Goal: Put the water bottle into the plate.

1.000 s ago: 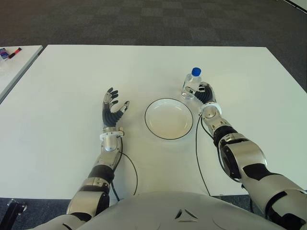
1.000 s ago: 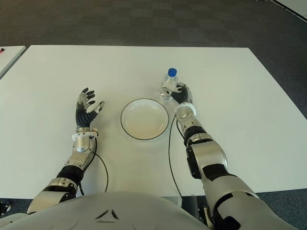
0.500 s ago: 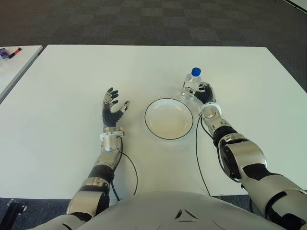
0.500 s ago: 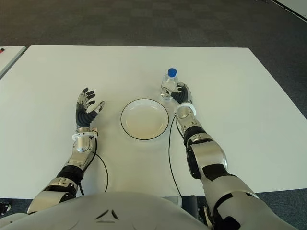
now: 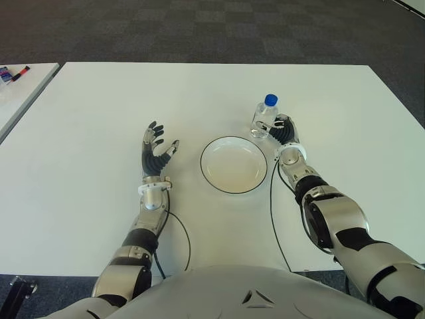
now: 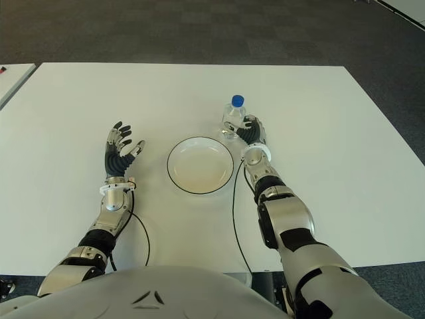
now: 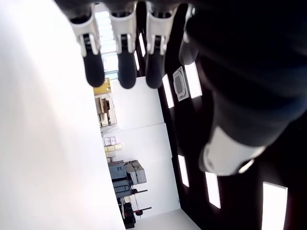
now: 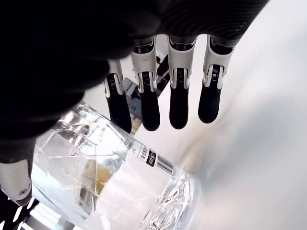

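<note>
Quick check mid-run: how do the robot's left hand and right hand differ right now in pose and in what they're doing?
The left hand shows left of the plate with fingers spread, holding nothing; the right hand is beyond the plate's right rim, against the water bottle. In its wrist view the right hand's fingers are straight, not wrapped round the bottle, thumb on its other side. The left hand has nothing near it. Both are over the white table.

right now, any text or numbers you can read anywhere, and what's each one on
Only one number can be read.
Bottle: a small white label with a barcode and what looks like 400, the other print too small to read.
Plate: no marking.
Table: no marking.
Side table on the left: small coloured things at its far edge, any print too small to tell.
</note>
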Tool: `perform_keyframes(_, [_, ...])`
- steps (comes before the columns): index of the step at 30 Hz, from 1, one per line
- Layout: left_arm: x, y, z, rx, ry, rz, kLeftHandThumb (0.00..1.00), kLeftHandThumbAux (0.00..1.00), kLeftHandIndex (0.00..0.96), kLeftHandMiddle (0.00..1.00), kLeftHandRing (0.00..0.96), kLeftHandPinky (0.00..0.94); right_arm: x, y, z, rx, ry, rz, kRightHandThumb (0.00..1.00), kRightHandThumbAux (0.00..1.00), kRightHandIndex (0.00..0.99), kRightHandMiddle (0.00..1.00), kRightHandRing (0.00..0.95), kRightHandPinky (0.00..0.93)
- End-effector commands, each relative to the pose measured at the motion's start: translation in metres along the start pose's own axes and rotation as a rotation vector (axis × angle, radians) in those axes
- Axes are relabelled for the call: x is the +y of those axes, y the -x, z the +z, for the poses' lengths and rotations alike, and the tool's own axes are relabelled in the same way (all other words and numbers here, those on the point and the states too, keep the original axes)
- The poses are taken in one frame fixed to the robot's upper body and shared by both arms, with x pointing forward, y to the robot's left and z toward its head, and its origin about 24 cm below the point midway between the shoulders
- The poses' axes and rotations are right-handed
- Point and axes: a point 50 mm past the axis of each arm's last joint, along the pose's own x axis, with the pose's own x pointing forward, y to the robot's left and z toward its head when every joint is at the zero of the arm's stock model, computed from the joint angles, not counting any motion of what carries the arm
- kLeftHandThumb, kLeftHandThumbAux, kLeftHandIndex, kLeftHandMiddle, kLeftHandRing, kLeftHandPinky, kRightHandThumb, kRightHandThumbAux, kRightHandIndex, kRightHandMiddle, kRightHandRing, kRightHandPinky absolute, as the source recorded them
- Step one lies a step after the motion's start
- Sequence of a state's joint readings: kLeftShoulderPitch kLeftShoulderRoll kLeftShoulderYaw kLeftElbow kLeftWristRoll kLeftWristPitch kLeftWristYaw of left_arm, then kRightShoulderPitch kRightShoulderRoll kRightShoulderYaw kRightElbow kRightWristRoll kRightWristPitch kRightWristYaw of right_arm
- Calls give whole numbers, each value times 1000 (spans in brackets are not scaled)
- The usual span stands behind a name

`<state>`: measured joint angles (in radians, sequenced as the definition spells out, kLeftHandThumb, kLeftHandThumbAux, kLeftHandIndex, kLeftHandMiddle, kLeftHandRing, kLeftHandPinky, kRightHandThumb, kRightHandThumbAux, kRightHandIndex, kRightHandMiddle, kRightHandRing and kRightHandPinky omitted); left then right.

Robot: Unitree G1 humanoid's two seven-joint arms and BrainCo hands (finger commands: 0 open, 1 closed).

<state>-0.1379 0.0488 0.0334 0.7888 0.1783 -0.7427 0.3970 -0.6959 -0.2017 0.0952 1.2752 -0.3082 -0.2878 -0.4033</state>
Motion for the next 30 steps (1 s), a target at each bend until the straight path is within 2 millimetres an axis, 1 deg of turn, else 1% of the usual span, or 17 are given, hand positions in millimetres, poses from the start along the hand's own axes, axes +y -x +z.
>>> perform_keyframes(1, [3,10,-10,49,-14,-7,230,789,120,207,217,243,4,3,-2,-1,-10,6,696,678,406,305,285,326])
perform_keyframes(6, [3,10,-10,50,-16,-8,236,789,126,213,224,256,4,3,-2,-3,-11,-1,710,702,420,337,322,358])
perform_keyframes(22, [3,10,-10,42,-23,-14,231,798,131,217,221,256,3,4,-2,-9,-26,-44,722,705,428,421,414,431])
perform_keyframes(24, [3,10,-10,42,-23,-15,228,798,131,218,223,258,3,5,-2,-11,-26,-51,795,687,452,430,425,441])
perform_keyframes(27, [3,10,-10,43,-23,-15,227,798,130,218,224,260,3,5,-2,-14,-26,-60,830,679,463,435,433,447])
perform_keyframes(30, [3,10,-10,44,-20,-15,226,798,129,217,225,258,3,5,-2,-18,-25,-73,841,676,464,438,442,454])
